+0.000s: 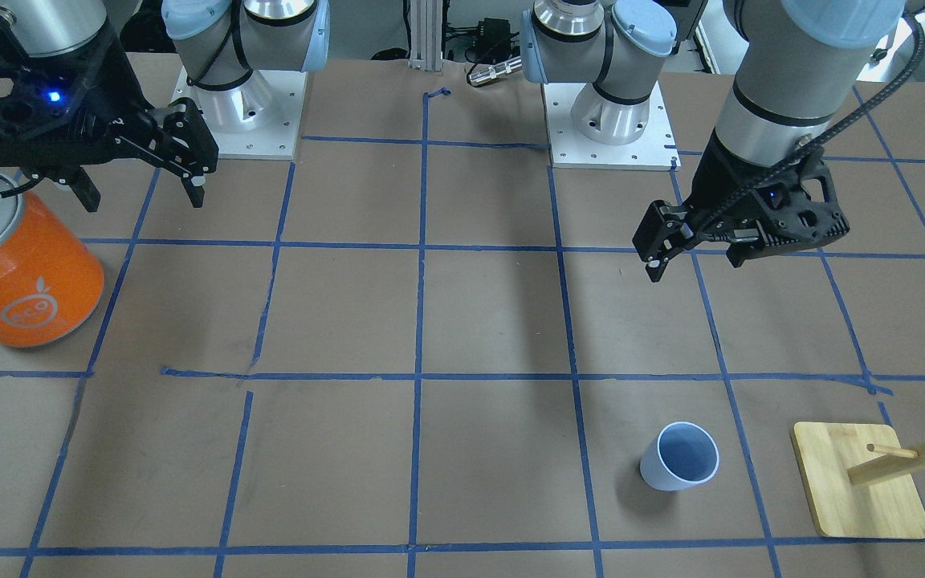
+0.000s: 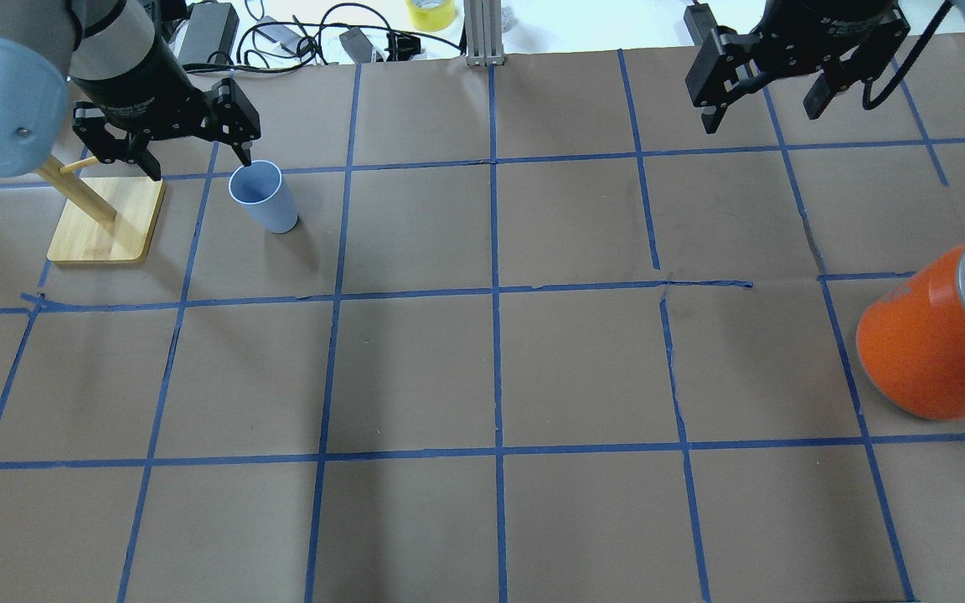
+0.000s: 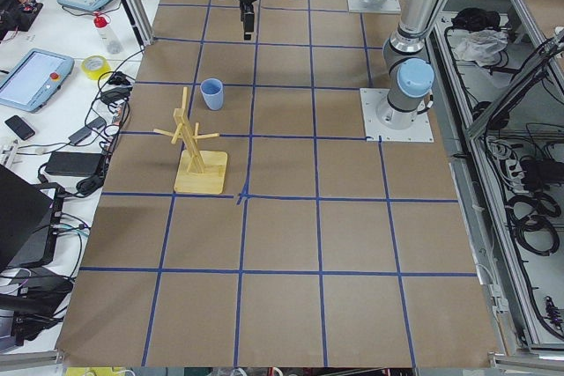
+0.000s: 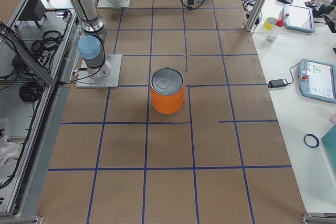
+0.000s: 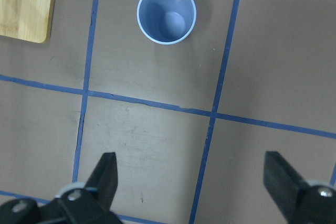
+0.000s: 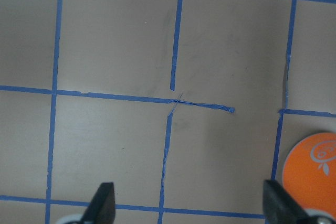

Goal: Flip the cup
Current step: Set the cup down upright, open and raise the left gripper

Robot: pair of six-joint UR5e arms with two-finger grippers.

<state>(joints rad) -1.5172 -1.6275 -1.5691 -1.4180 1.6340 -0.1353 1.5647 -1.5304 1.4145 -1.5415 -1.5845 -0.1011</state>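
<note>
The pale light-blue cup (image 1: 679, 457) stands upright on the table with its mouth up; its darker blue inside shows in the left wrist view (image 5: 167, 14). It also shows in the overhead view (image 2: 263, 197). My left gripper (image 1: 695, 258) hangs open and empty above the table, on the robot's side of the cup and apart from it. In the left wrist view the left gripper (image 5: 191, 177) has its fingers spread wide, with the cup ahead of them. My right gripper (image 1: 144, 197) is open and empty, far from the cup.
A large orange can (image 1: 21, 273) with a silver lid stands under and beside the right gripper. A wooden peg stand (image 1: 860, 482) on a bamboo base stands close to the cup, on its outer side. Blue tape lines grid the brown table.
</note>
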